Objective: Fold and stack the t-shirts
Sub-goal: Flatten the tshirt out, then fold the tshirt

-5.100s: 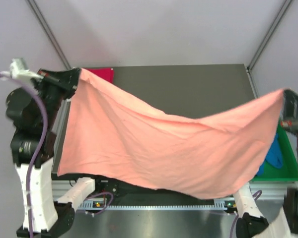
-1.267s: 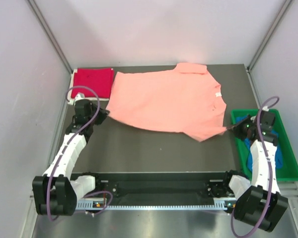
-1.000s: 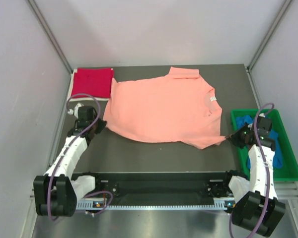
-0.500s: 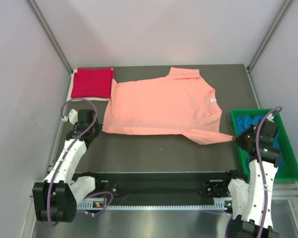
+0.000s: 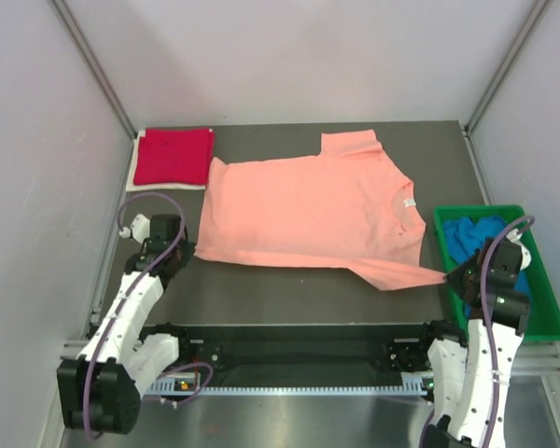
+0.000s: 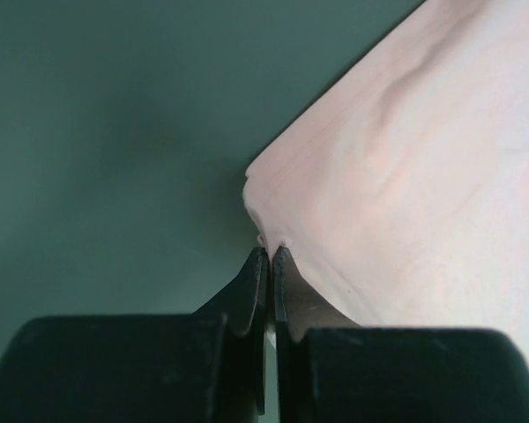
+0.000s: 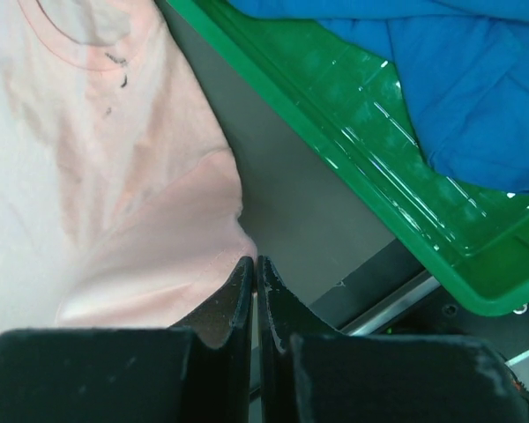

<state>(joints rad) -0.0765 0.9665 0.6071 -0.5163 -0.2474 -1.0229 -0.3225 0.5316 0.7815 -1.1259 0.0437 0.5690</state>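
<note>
The salmon-pink t-shirt [image 5: 308, 215] lies spread flat on the dark table, collar to the right. My left gripper [image 5: 189, 250] is shut on its near-left hem corner [image 6: 269, 238]. My right gripper [image 5: 448, 274] is shut on the tip of its near-right sleeve [image 7: 242, 238], just left of the tray. The crimson-red t-shirt [image 5: 174, 156] lies folded at the far left corner. The bright blue t-shirt [image 5: 474, 235] lies crumpled in the green tray; it also shows in the right wrist view [image 7: 476, 79].
The green plastic tray [image 5: 551, 322] stands at the right edge of the table, its rim [image 7: 335, 115] close to my right gripper. A white sheet edge [image 5: 136, 177] lies under the red shirt. Grey walls close in on both sides.
The pink shirt, held up in the air before, has been laid down and pulled flat toward the near edge. Both arms drew back toward me, still gripping its corners.
</note>
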